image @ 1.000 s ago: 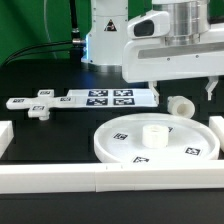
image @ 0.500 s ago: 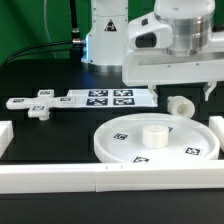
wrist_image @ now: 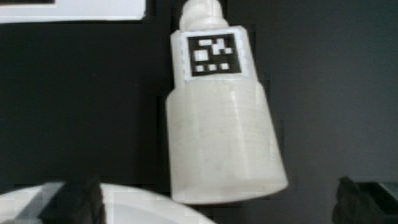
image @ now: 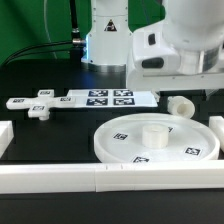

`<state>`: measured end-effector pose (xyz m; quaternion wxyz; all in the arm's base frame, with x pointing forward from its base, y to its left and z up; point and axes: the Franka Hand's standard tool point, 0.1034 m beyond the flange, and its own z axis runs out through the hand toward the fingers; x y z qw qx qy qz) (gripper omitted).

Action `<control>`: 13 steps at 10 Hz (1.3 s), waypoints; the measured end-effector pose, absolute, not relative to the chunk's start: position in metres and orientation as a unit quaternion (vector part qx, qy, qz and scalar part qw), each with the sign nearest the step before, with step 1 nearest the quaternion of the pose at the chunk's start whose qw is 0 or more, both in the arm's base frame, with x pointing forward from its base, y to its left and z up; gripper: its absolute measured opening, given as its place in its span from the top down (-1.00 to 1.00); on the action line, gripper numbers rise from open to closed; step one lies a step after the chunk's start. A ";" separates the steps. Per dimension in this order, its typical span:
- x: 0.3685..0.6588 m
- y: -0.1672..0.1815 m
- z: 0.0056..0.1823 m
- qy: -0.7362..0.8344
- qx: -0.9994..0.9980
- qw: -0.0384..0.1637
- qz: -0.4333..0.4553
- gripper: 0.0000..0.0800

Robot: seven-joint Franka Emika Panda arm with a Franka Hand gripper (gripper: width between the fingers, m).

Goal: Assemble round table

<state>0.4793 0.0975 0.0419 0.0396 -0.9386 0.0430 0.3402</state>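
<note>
On the black table [image: 40,135] the tabletop disc [image: 106,146] is seen lying flat, hub up, with nothing fitted. Just beyond it the cylinder leg [wrist_image: 222,130] lies on its side, ungrasped; the base piece [image: 40,104] is set well apart. Above the leg the gripper [wrist_image: 222,198] is spread wide and empty. All joining is judged left to do.

Bare table [image: 55,135] lies open between the disc [image: 170,150] and the base piece [image: 38,105]; white rail [image: 100,182] hems the disc
</note>
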 end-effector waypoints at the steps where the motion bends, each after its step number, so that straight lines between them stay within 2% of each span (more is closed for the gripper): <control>1: 0.477 0.098 0.038 0.039 -0.928 0.040 0.368 -0.62; 5: 0.462 0.098 0.020 0.023 -0.882 0.040 0.469 -0.62; 7: 0.464 0.101 0.012 0.023 -0.890 0.041 0.454 -0.62; 11: 0.461 0.104 0.008 0.021 -0.889 0.039 0.455 -0.62; 13: 0.461 0.104 0.007 0.021 -0.890 0.039 0.453 -0.01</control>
